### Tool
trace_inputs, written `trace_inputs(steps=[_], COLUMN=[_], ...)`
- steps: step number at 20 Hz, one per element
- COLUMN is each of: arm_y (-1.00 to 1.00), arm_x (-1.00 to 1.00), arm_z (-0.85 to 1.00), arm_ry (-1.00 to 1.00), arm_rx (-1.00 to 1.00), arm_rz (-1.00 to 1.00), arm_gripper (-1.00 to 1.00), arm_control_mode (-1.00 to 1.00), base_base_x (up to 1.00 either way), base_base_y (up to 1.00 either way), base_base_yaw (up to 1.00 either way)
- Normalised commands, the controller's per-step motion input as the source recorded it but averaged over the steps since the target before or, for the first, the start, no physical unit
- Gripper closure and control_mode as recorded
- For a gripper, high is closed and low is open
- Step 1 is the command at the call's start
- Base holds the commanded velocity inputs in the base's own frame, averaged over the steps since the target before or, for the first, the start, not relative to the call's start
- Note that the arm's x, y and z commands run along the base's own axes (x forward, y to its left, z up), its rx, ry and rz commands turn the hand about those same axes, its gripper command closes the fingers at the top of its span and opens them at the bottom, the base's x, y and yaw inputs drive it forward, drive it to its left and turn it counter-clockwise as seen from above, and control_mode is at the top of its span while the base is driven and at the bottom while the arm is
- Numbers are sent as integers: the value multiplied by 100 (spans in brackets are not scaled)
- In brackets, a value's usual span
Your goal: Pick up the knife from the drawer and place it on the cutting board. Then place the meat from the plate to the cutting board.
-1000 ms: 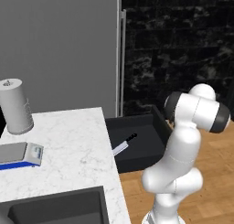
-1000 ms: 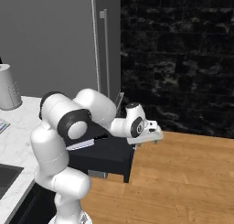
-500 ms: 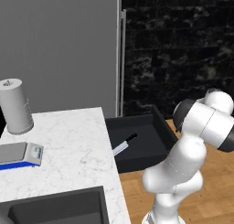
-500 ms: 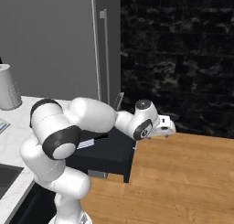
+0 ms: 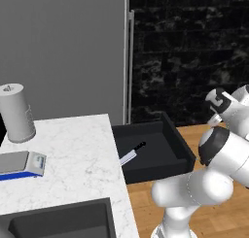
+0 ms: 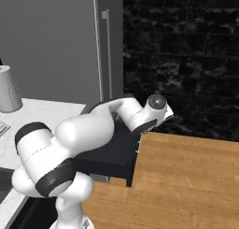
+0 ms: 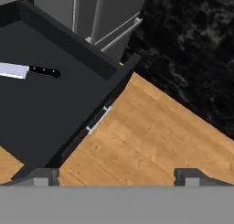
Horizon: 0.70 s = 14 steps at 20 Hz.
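Knife [image 7: 28,71] lies in the open drawer [image 7: 55,113], blade toward the marble counter [image 5: 73,164]. My pincer [image 7: 116,175], released and empty, has swung out past the drawer front over the wooden floor [image 7: 155,127].

The drawer [image 7: 55,113] stands open from above (only its low walls intervene).

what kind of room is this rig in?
A rendered kitchen, most likely: white marble counter with a dark sink, an open black drawer holding a knife, and a tall grey fridge-like door.
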Motion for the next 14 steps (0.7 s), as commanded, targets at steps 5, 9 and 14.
trace_inputs(steps=[5, 9, 14], arm_y=[45, 37, 50], arm_x=[7, 1, 35], arm_z=[16, -3, -8], arm_ry=[-1, 1, 10], arm_rx=[-5, -5, -5], arm_rz=[69, 75, 57], arm_gripper=[-100, -100, -100], arm_control_mode=[-100, -100, -100], base_base_x=[0, 0, 0], base_base_y=[0, 0, 0], base_base_yaw=[0, 0, 0])
